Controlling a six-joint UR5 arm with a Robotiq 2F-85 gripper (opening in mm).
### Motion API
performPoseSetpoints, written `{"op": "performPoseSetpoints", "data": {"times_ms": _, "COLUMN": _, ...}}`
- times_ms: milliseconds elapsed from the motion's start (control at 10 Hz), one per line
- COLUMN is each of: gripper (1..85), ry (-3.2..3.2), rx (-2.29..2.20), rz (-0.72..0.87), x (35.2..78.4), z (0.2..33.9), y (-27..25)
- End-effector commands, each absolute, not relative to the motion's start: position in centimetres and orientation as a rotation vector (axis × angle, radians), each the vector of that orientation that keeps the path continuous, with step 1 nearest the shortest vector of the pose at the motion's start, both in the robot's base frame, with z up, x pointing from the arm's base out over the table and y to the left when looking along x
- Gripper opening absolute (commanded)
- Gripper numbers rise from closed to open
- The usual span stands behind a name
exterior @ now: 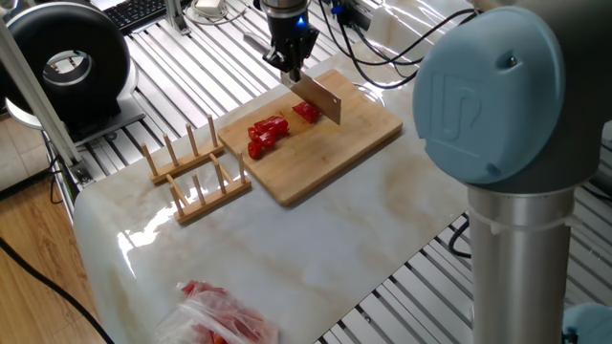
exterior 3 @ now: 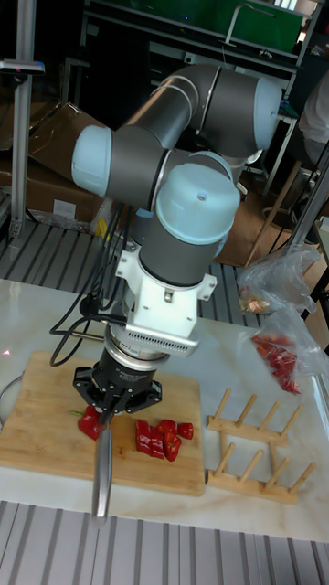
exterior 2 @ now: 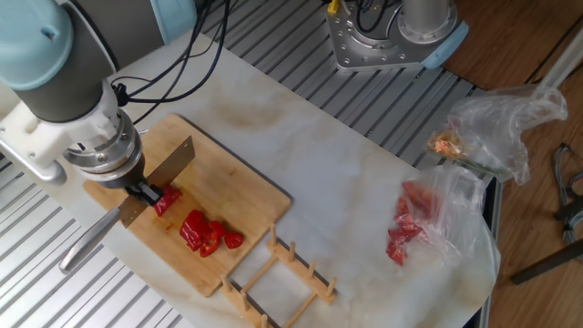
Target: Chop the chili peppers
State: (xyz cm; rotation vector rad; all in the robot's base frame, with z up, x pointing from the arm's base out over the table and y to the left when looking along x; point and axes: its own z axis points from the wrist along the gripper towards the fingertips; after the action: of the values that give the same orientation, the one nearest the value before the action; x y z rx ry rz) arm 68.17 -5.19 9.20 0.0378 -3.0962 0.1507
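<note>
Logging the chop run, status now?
Gripper shut on steel knife, blade raised over bamboo cutting board. Red chili pepper chunks cut; bigger red piece under blade. Nothing in the way.
</note>
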Motion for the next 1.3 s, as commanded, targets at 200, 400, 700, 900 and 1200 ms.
{"op": "performPoseSetpoints", "data": {"times_ms": 200, "gripper": 1.3, "ry": -3.081, "rx": -0.011, "rz": 0.162, "x": 68.3, "z": 8.6, "y": -4.7}}
{"op": "performPoseSetpoints", "data": {"times_ms": 400, "gripper": 1.3, "ry": -3.065, "rx": -0.011, "rz": 0.192, "x": 68.3, "z": 8.9, "y": -4.5}}
{"op": "performPoseSetpoints", "data": {"times_ms": 700, "gripper": 1.3, "ry": -3.070, "rx": -0.011, "rz": 0.190, "x": 68.4, "z": 9.0, "y": -4.3}}
{"op": "performPoseSetpoints", "data": {"times_ms": 900, "gripper": 1.3, "ry": -3.070, "rx": 0.001, "rz": 0.201, "x": 68.4, "z": 9.2, "y": -4.6}}
{"op": "performPoseSetpoints", "data": {"times_ms": 1200, "gripper": 1.3, "ry": -3.063, "rx": 0.018, "rz": 0.235, "x": 68.4, "z": 10.4, "y": -4.3}}
